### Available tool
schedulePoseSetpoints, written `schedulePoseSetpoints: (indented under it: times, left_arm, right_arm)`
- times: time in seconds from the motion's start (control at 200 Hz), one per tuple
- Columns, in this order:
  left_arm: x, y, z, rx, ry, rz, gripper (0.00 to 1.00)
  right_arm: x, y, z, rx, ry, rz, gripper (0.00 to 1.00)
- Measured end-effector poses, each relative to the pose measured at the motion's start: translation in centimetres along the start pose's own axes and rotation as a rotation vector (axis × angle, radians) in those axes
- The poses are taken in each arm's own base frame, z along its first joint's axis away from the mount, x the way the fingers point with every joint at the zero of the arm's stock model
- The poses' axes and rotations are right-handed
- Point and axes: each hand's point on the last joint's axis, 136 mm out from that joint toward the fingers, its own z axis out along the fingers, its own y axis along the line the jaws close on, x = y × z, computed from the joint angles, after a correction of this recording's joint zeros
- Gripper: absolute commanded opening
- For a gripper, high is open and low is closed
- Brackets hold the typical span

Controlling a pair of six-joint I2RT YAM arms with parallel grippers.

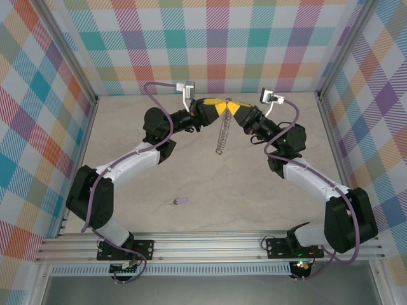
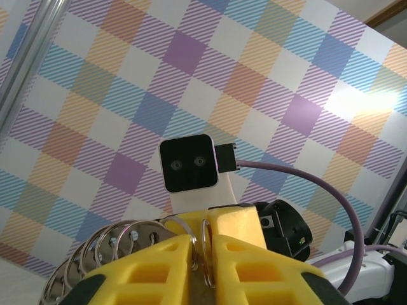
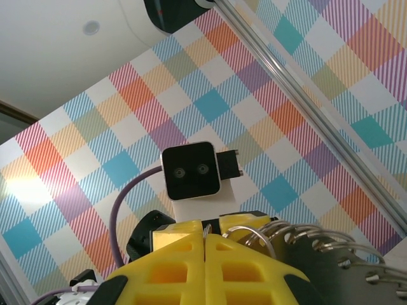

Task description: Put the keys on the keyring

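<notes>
Top view, left hand (image 1: pixel 222 108): reaching in from the left and meeting the other hand tip to tip over the far middle of the tabletop (image 1: pixel 248 190).
Top view, right hand (image 1: pixel 230 108): coming in from the right, its yellow tips pressing up against the left hand's.
Top view, keyring (image 1: pixel 221 136): hanging straight down from the spot where the two hands are meeting, showing edge-on as a thin line of silvery loops.
Top view, key (image 1: pixel 180 201): lying alone on the tabletop, well apart from the keyring, towards the near edge and closer to the left arm.
Left wrist view, fingers (image 2: pixel 152 270): clamping together on the keyring's thin wire, which is standing in the narrow slit between them while the loops are fanning out to the left.
Left wrist view, right wrist camera (image 2: pixel 187 164): facing straight back, with a purple cable (image 2: pixel 305 181) curving away from it.
Right wrist view, fingers (image 3: pixel 254 270): pressing tight together, with the ring's wire sticking up out of the seam and loops spreading off to the right.
Right wrist view, left wrist camera (image 3: pixel 189 171): looking back from just beyond the fingertips.
</notes>
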Motion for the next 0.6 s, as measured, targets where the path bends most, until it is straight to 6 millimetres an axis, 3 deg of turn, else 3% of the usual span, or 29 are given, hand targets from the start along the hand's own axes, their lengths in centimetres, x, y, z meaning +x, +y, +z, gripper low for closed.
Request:
schedulePoseSetpoints:
  times: [0.115, 0.225, 0.265, 0.335, 0.39, 0.46, 0.6]
  left_arm:
    - [0.0, 0.0, 0.0, -0.001, -0.001, -0.001, 0.00]
    - [0.0, 0.0, 0.0, -0.002, -0.002, -0.001, 0.00]
    - [0.0, 0.0, 0.0, -0.002, -0.002, -0.001, 0.00]
    - [0.0, 0.1, 0.0, -0.006, -0.001, 0.000, 0.00]
    - [0.2, 0.6, -0.1, -0.023, 0.004, -0.002, 0.00]
    - [0.7, 1.1, -0.1, -0.046, 0.020, 0.002, 0.00]
    - [1.3, 1.3, -0.8, -0.095, 0.048, 0.034, 0.00]
  right_arm:
    - [0.0, -0.1, 0.0, 0.002, 0.000, 0.001, 0.00]
    - [0.0, -0.1, 0.0, 0.002, 0.000, 0.000, 0.00]
    - [0.0, -0.1, 0.0, 0.003, 0.000, 0.001, 0.12]
    - [0.1, -0.2, 0.0, 0.010, 0.004, 0.002, 0.44]
    - [0.1, 0.0, -0.1, 0.017, 0.008, -0.002, 0.60]
    - [0.2, 0.3, -0.6, 0.050, 0.018, -0.009, 0.74]
    - [0.9, 1.7, -2.8, 0.155, 0.049, -0.033, 0.93]
